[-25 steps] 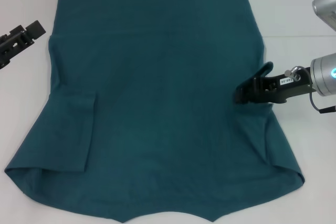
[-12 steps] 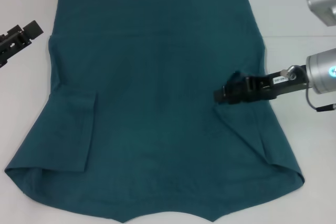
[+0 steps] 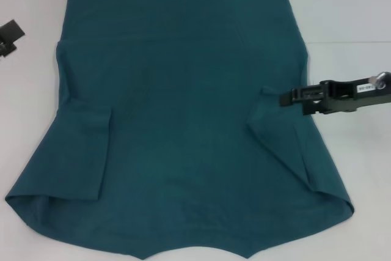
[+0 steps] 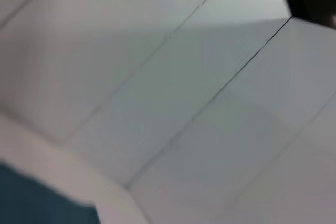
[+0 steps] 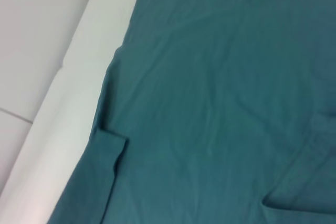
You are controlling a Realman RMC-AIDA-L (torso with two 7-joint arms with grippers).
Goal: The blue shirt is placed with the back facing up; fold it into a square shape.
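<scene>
The dark teal-blue short-sleeved cotton shirt (image 3: 177,114) lies flat, plain back up, and fills most of the white table (image 3: 348,16), running from twelve o'clock down to six o'clock in the head view. Both sleeves are already turned inward: one flap (image 3: 85,151) sits at about eight o'clock, the other (image 3: 281,129) at about four o'clock, each resting on the shirt's body.

Your right gripper (image 3: 286,97), black and slim, sits at three o'clock, its tip just above the right flap's upper edge and holding no cloth. You cannot tell from the pictures how far its jaws stand apart. Your left gripper (image 3: 9,32) is moving at ten o'clock, off the cloth and mostly out of view.

The step in hand looks like finishing the right sleeve fold. To do it well, lift clear straight upward so the flap does not drag open.

For room, bare table lies beyond the right side at two to three o'clock and beyond the left side at nine to ten o'clock. At six o'clock the shirt's edge runs close to the bottom of the view, so little space shows there.
</scene>
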